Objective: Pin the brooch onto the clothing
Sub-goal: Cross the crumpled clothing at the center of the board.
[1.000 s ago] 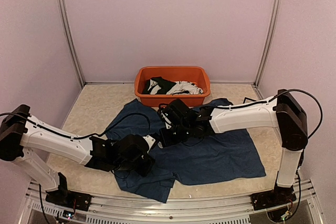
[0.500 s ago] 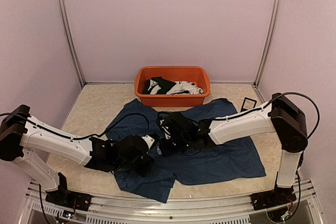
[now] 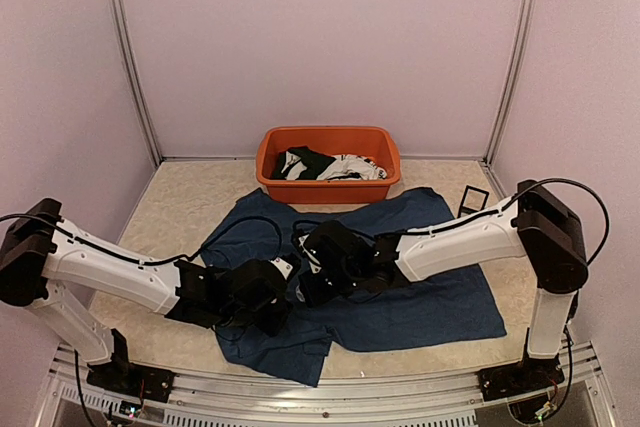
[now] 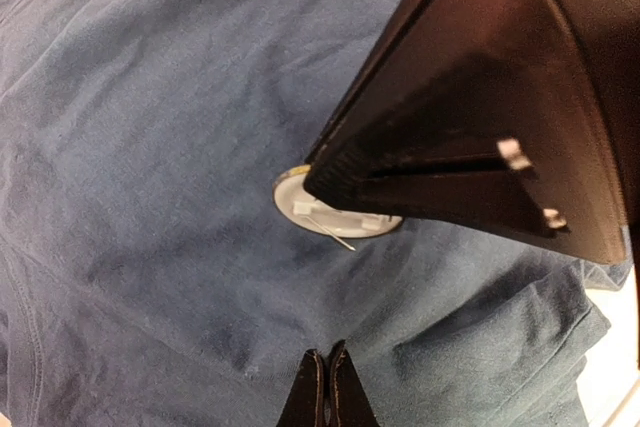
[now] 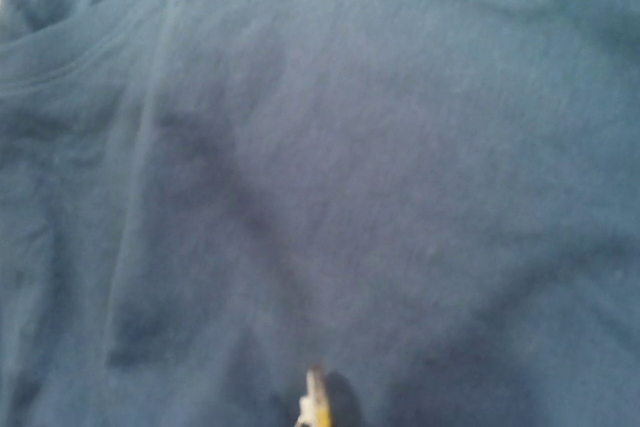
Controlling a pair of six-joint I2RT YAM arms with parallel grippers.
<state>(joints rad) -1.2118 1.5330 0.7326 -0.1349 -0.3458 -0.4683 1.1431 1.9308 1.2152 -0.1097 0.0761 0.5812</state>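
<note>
The clothing (image 3: 420, 297), a navy T-shirt, lies spread over the table and fills both wrist views (image 4: 150, 147) (image 5: 400, 147). The brooch (image 4: 320, 215) is a round white disc with its thin pin standing open, just above the fabric. My right gripper (image 4: 325, 182) is shut on the disc's edge; from above it (image 3: 305, 285) hangs over the shirt's middle. In the right wrist view only a yellowish-white sliver of the brooch (image 5: 315, 405) shows. My left gripper (image 4: 326, 362) is shut, creases of fabric running into its tips. From above it (image 3: 280, 305) sits close beside the right one.
An orange tub (image 3: 330, 192) with black and white garments stands at the back, just beyond the shirt. A small black frame (image 3: 473, 199) lies on the table at the right. Pale walls and metal posts close in the sides.
My right arm has slid nearer, bringing the brooch close to the left gripper and uncovering the small black frame. The left gripper has barely moved.
</note>
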